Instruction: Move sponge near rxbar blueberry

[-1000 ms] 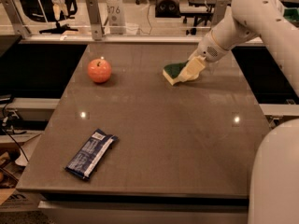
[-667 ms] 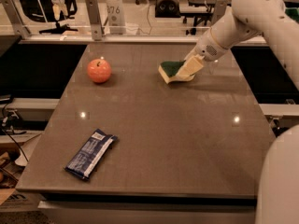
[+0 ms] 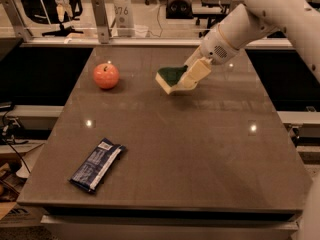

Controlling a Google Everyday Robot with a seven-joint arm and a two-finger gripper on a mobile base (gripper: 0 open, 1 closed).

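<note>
One end effector (image 3: 186, 80): clamping the sponge (image 3: 169, 77), far centre of the bench (image 3: 210, 154).
rxbar blueberry (image 3: 96, 165): lying near left, well apart.
Progress: grasp done; carrying across and placing remaining.

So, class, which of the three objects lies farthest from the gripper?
The rxbar blueberry, front left, flat and dark blue. The gripper grips the sponge at the back; the apple is nearer.

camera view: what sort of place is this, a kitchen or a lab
Probably a robotics lab or office: metal posts behind the table, an office chair base beyond them, and the gripper holding the sponge over the table's far side.
</note>
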